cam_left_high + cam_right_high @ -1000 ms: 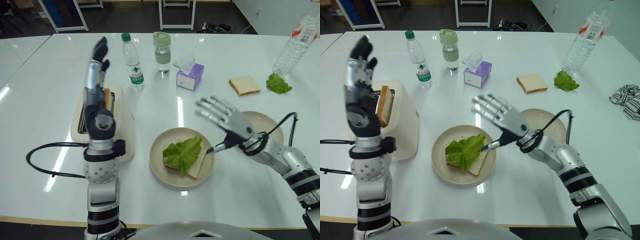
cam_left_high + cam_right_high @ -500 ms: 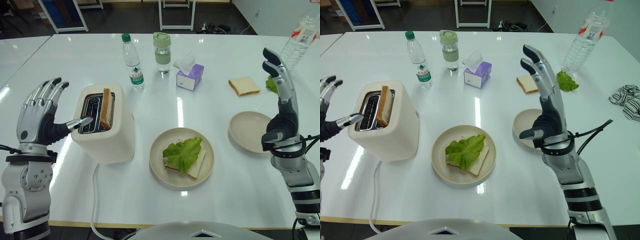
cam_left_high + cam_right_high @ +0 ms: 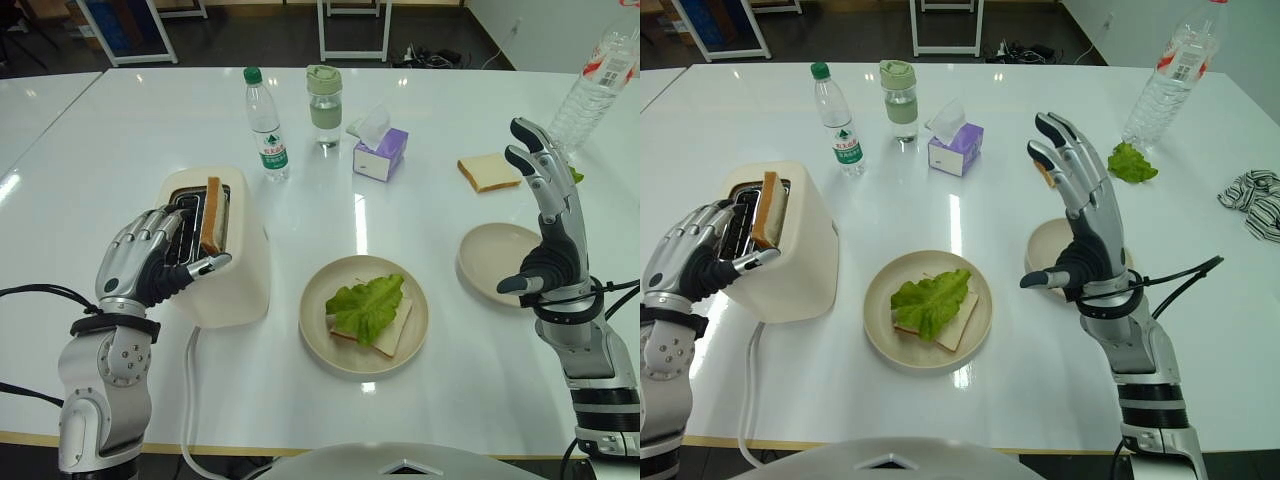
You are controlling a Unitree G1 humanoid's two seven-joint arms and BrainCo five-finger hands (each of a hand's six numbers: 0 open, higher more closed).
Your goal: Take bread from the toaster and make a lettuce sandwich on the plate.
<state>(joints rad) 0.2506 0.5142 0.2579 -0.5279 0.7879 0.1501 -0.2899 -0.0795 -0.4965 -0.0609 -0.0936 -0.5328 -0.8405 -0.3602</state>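
**Bread stands in the toaster, close to the left robot hand**

The left robot hand has open fingers, holds nothing and lies against the toaster. The bread slice stands in the slot just beyond its fingertips. The right robot hand is upright with fingers spread, empty, above the spare plate. The sandwich plate lies between both.

Risk: thick fingers in the narrow slot may crumble the slice or push the toaster.

Count: 1 toaster, 2 plates, 3 bread slices, 2 lettuce leaves.
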